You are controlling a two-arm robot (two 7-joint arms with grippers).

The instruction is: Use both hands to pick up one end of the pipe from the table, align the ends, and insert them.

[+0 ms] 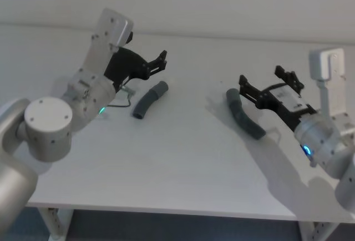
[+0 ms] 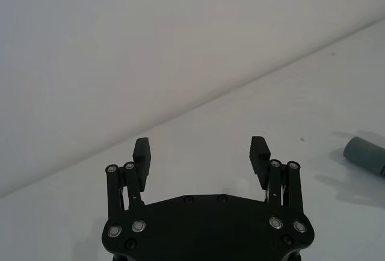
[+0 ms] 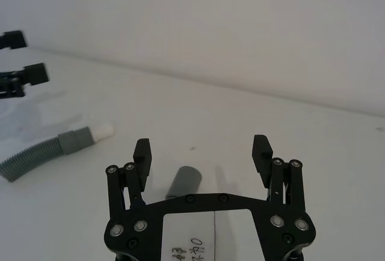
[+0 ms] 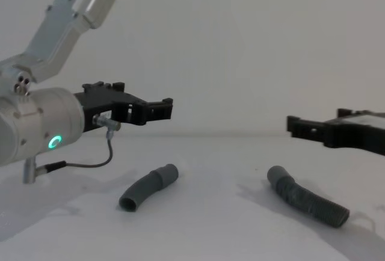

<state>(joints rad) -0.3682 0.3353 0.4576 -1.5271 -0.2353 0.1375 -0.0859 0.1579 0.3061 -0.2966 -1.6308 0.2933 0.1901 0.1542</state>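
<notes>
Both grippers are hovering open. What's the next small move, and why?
Probably lower the right gripper onto the longer hose piece: its fingers are open, and that piece's cuff lies on the table between them in the wrist view, not yet gripped.

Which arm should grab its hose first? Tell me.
Right. The open right pincer points out over the long hose's cuff, which shows between its fingers; the open left pincer has the short hose off to one side.
</notes>
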